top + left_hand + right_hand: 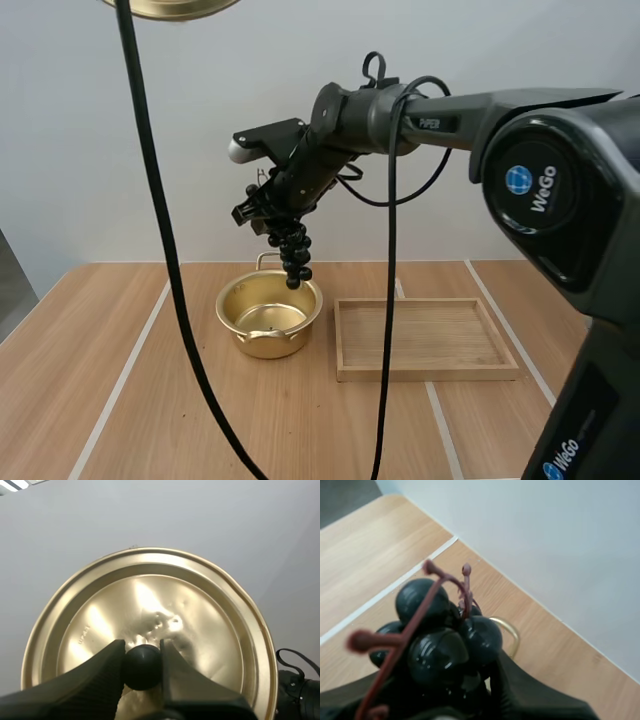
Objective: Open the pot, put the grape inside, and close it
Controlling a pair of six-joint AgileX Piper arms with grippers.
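Nearest to us, our left gripper [142, 650] was clamped on the black knob [142, 669] of the pot lid [150, 600]. Its two ribbed fingers [95, 680] pressed the knob from either side. The golden lid faced the wrist camera with a plain pale wall behind it. In the high view an edge of the same lid [170, 8] showed high above the table's left half, well apart from the pot.

Our right gripper [262, 215] was closed on the top of a bunch of dark grapes [294, 255]. In the right wrist view the black berries [440, 640] and their reddish-brown stem [427, 597] filled the space between the fingers, and one looped pot handle [510, 632] showed just beyond them.

Farther out on the wooden table [90, 360] stood the golden pot [268, 318], open and upright, with its handles at front and back. The bunch hung straight down from the gripper over the right rear part of the pot's mouth. Its lowest berries were level with the far rim. We could not tell whether they hung just above the rim or just inside it.

Just beside the pot, on its right, lay the shallow wooden tray [425, 372], flat on the table and not touching the pot.
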